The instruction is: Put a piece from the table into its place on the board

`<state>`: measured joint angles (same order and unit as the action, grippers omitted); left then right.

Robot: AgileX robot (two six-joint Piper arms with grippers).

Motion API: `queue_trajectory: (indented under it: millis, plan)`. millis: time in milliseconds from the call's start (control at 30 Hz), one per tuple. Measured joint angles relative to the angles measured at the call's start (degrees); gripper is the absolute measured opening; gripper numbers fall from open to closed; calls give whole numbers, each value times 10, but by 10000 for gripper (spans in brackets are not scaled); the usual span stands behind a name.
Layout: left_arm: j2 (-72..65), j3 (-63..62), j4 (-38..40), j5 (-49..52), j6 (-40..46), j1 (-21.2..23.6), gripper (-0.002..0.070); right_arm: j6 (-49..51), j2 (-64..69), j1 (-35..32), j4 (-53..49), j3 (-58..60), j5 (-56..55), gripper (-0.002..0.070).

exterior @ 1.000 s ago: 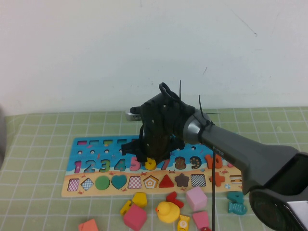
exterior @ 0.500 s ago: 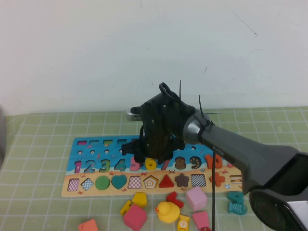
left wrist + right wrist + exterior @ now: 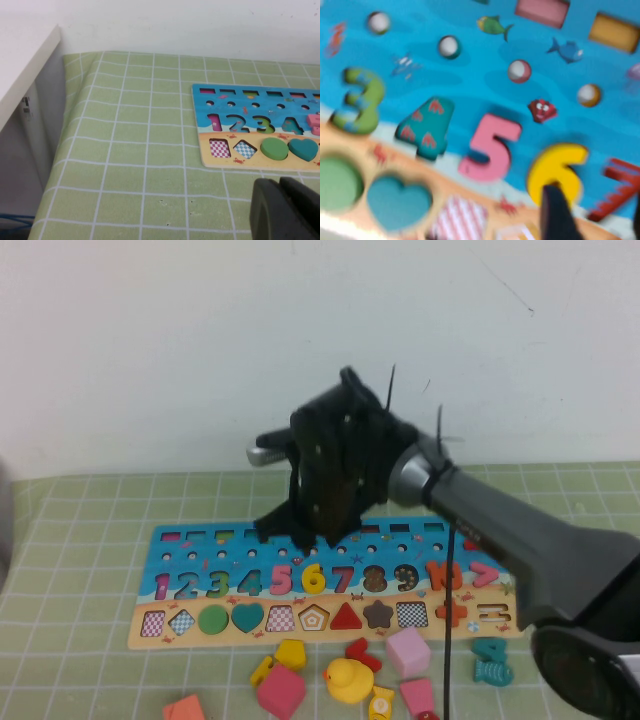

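The board (image 3: pixel 230 552) lies flat on the green checked cloth, with a blue top carrying the numbers and a tan strip of shapes. The yellow "6" piece (image 3: pixel 314 579) sits in the digit row between the pink 5 and the red 7. It also shows in the right wrist view (image 3: pixel 557 167) on the board (image 3: pixel 470 85). My right gripper (image 3: pixel 300 533) hangs open and empty above the board, over the 5 and 6; in its wrist view the gripper (image 3: pixel 595 215) has one finger (image 3: pixel 555 212) just over the 6. My left gripper (image 3: pixel 282 210) is shut and empty, well above the cloth near the board's left end (image 3: pixel 240 107).
Loose pieces lie in front of the board: a yellow duck (image 3: pixel 347 678), a pink cube (image 3: pixel 408 651), a red-pink block (image 3: pixel 281 691), a yellow block (image 3: pixel 290 653), a teal fish (image 3: pixel 492 660). A white ledge (image 3: pixel 25 65) borders the cloth's left edge.
My right gripper has lifted up and back from the board. The yellow 6, partly covered by it before, now lies in full view in its slot.
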<state>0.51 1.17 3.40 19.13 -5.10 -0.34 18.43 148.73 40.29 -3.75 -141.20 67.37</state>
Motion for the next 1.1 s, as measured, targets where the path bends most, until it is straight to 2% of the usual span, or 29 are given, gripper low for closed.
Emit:
queue_trajectory:
  millis: [167,233,300,867,1100]
  plan:
    - [0,0,0,0,0,0,-1,-53,-66,5,-42,-15,29,85]
    - [0,0,0,0,0,0,-1,-61,-98,10,-67,-15,32,35]
    - [0,0,0,0,0,0,-1,-70,-127,19,-83,-15,34,15]
    - [0,0,0,0,0,0,-1,-173,-350,160,-89,-12,34,-1]
    - [0,0,0,0,0,0,-1,-196,-444,181,-82,94,34,-1]
